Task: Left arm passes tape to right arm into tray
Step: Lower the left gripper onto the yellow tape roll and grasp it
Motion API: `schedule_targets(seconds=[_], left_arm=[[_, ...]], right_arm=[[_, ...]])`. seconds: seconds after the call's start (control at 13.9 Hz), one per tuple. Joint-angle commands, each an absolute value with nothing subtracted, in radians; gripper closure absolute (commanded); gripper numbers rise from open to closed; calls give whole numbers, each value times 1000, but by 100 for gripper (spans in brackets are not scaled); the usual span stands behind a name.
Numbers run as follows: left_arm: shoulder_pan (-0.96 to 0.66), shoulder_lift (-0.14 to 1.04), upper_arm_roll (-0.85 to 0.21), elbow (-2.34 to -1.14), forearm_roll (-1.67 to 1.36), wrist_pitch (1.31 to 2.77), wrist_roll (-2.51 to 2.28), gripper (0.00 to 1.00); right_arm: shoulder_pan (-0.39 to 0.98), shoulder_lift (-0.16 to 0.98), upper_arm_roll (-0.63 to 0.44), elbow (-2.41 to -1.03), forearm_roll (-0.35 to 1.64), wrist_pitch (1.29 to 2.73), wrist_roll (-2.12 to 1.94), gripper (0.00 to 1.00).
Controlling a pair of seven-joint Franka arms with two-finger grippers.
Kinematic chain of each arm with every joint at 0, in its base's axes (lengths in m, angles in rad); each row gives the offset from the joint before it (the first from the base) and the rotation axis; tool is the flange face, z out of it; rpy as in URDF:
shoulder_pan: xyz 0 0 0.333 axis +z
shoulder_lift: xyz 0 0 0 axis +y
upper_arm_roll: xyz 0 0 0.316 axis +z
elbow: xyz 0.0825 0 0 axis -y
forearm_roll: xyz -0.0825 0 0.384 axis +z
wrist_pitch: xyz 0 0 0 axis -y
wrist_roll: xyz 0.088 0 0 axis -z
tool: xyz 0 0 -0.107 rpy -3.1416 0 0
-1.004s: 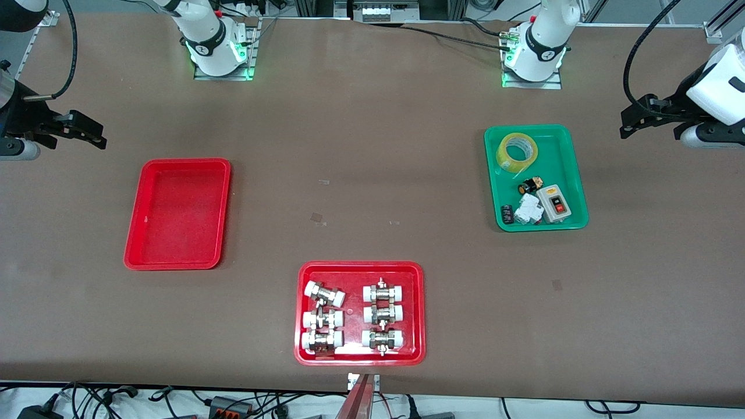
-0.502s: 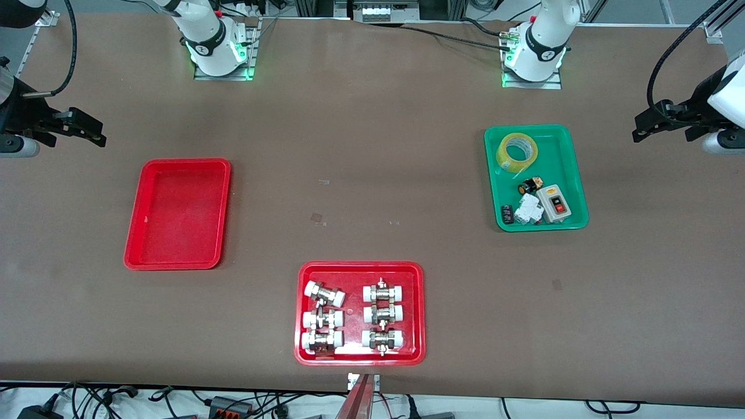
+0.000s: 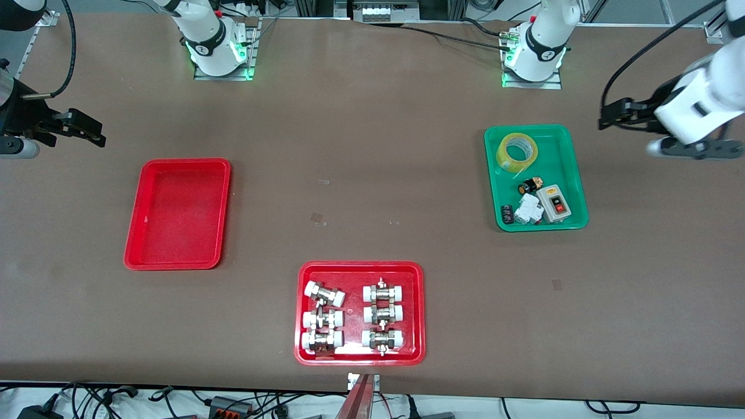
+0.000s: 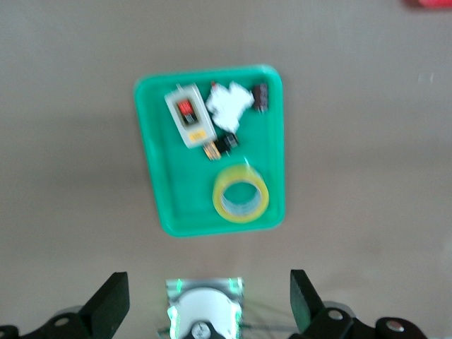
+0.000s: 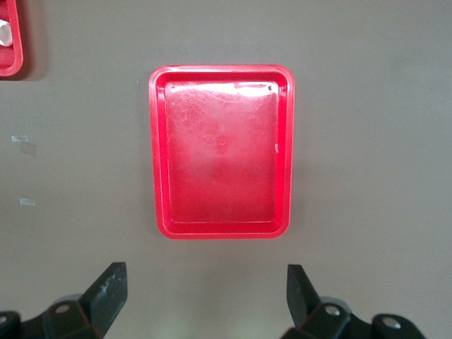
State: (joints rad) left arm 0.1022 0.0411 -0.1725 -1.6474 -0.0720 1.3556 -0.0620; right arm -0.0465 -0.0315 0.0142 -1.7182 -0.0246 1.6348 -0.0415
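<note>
Brown matting covers the table (image 3: 372, 174) from edge to edge of the front view.

Left gripper (image 3: 608, 110) hangs at the upper right of the frame, just off the green tray (image 3: 573, 174), its arm partly cut off by the frame edge. Its own wrist view shows both fingers (image 4: 107, 305) spread wide apart with nothing between them.

Right gripper (image 3: 93, 132) hangs at the upper left of the frame, its arm cut off there. Its wrist view shows the fingers (image 5: 106, 291) likewise wide apart and empty, with the tray (image 5: 221, 151) below them.

Tape (image 3: 517, 151) lies flat inside the green tray, at the end toward the robot bases. The left wrist view (image 4: 241, 194) confirms it, though blurred. A grey switch box (image 3: 555, 203) and small parts share that tray; the small parts are hard to identify.

Tray (image 3: 177, 213) sits in the left half of the frame. The wider red tray (image 3: 359, 312), bottom centre, holds six white-capped fittings (image 3: 381, 314); only its corner shows in the right wrist view.
</note>
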Motion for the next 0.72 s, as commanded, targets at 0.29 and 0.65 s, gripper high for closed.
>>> schedule_targets(seconds=[0.29, 0.65], left_arm=[[112, -55, -178, -2282, -103, 1818, -77, 0], [115, 33, -181, -2551, -103, 2202, -74, 0]], right_arm=[[-40, -40, 23, -1709, -32, 1634, -54, 0], [-35, -38, 23, -1709, -29, 1632, -52, 0]])
